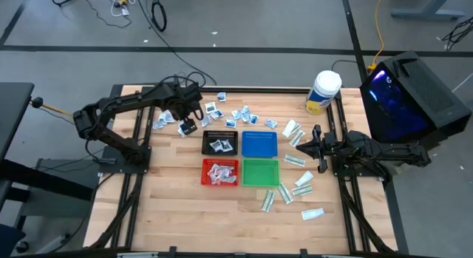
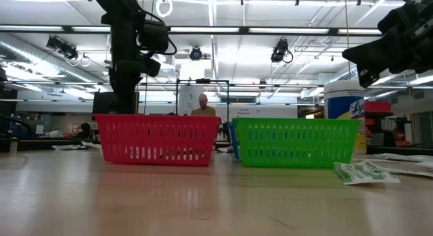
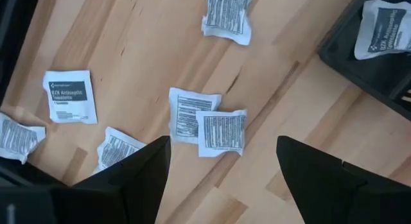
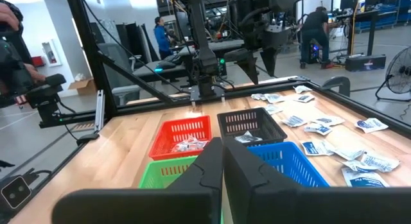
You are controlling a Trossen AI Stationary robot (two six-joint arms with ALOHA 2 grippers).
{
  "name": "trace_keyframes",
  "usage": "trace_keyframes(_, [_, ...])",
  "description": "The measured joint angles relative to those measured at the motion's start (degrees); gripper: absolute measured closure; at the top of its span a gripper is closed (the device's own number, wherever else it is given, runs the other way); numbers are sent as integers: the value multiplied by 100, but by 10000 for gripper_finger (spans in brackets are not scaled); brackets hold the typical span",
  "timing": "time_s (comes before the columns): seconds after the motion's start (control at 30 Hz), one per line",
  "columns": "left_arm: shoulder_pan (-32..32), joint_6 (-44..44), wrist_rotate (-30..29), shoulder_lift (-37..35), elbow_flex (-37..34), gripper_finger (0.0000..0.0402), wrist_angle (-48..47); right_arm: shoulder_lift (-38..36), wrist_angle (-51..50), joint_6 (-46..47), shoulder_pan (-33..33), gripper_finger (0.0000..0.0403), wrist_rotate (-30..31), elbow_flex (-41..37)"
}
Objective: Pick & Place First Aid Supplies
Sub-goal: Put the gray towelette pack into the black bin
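L hand (image 1: 189, 128) hangs over the counter (image 1: 170, 206) just left of the black tray (image 1: 220, 142), fingers (image 3: 135, 176) spread wide, nothing between them. Directly under it lie two overlapping square packets (image 3: 207, 124), w/ more square packets (image 1: 240, 114) scattered near, behind the trays. R hand (image 1: 313, 145) sits at the counter's right side, fingers pressed together, empty, pointing toward the blue tray (image 1: 259, 143). Long green-white packets (image 1: 294, 185) lie around it, right of the green tray (image 1: 260, 171). Some packets already in black tray and red tray (image 1: 220, 172). White jar (image 1: 323, 92) stands at back right.
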Motion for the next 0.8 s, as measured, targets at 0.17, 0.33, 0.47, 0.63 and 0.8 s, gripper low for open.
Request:
trace_keyframes(0.17, [-19, -132, 2, 0, -324, 109, 229, 0, 0, -1, 1, 385, 0, -1])
trace_keyframes(0.33, [-17, -151, 2, 0, -773, 109, 301, 2, 0, 0, 0, 385, 1, -2])
trace_keyframes(0.47, [-17, -151, 4, 0, -1024, 109, 394, 2, 0, -1, 0, 385, 1, -2])
trace_keyframes(0.63, [-17, -176, 2, 0, -1210, 109, 588, 2, 0, -2, 2, 385, 1, -1])
trace_keyframes(0.8, [-17, -358, 228, 2, -1327, 109, 949, 2, 0, 0, 2, 385, 1, -2])
